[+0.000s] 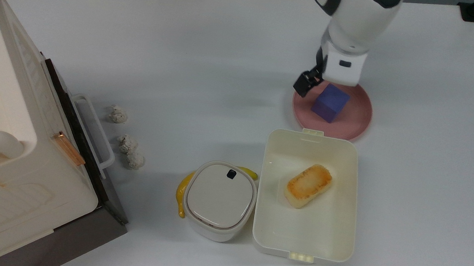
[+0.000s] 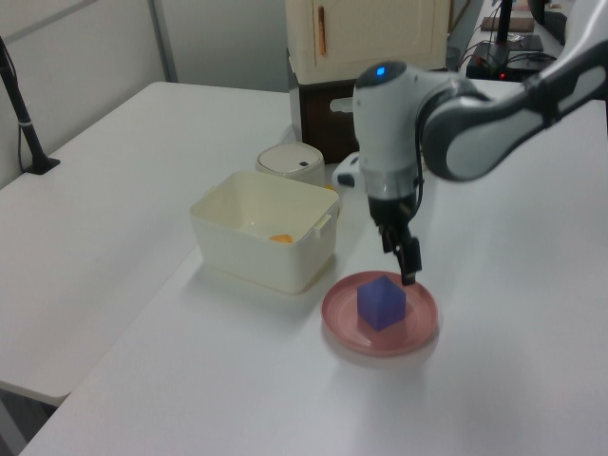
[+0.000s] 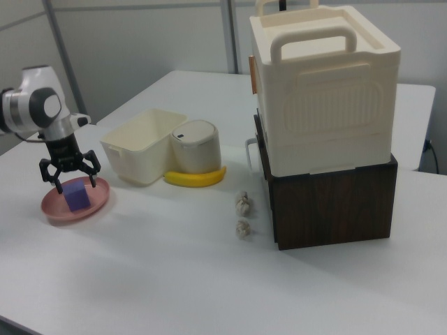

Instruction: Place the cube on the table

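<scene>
The blue-purple cube (image 1: 330, 103) rests on the round pink plate (image 1: 358, 119), which lies on the white table (image 1: 225, 64). In the right view my gripper (image 3: 70, 175) hangs open just above the cube (image 3: 77, 196), its fingers spread to either side and holding nothing. In the top view one black finger (image 1: 304, 84) reaches over the plate's left rim, while the white wrist hides the other. The left view shows the gripper (image 2: 407, 269) edge-on, right behind the cube (image 2: 381, 302) on its plate (image 2: 425, 325).
A cream open box (image 1: 268, 182) holding a toasted bread block (image 1: 308, 185) sits close below the plate in the top view. Left of it are a white lidded container (image 1: 220, 199) and a banana (image 1: 180, 195). Further left are three white lumps (image 1: 118, 114) and a large cream case (image 1: 3, 140).
</scene>
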You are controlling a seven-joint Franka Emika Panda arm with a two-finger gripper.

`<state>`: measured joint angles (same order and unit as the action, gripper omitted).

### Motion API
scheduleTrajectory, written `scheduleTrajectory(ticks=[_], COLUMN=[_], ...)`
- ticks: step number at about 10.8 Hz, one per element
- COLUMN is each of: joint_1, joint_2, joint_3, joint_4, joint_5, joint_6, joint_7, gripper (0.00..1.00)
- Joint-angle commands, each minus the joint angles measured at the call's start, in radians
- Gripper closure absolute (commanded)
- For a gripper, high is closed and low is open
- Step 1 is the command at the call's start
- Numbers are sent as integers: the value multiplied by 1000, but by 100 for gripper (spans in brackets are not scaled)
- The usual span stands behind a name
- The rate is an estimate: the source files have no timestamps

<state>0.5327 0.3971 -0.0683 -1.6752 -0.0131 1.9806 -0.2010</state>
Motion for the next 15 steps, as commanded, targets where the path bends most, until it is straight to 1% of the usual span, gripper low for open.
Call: scheduleTrajectory(ticks=[1, 2, 3, 4, 5, 6, 7, 8, 9, 10, 12, 13, 14, 15], joint_1=[46, 49, 49, 43, 39, 38, 27, 9, -14, -58, -164, -230, -287, -304], joint_2=[71, 86, 92, 92, 83, 63, 36, -10, -48, -64, -58, -55, -55, -49], joint_3=[-10, -7, 13, 39, 44, 45, 45, 44, 32, 30, 22, 12, 6, -33], joint_4=[26, 37, 38, 40, 44, 75, 83, 83, 83, 81, 55, 48, 32, 31], joint_5=[-57, -77, -99, -125, -125, -122, -114, -98, -65, -58, -65, -67, -67, -67], joint_6=[70, 75, 75, 73, 61, 31, -53, -101, -144, -196, -209, -209, -206, -206], joint_7=[1, 24, 44, 51, 58, 71, 66, 65, 65, 48, -6, -24, -41, -50], gripper=[0, 7, 22, 50, 75, 76, 76, 76, 76, 76, 75, 72, 65, 54])
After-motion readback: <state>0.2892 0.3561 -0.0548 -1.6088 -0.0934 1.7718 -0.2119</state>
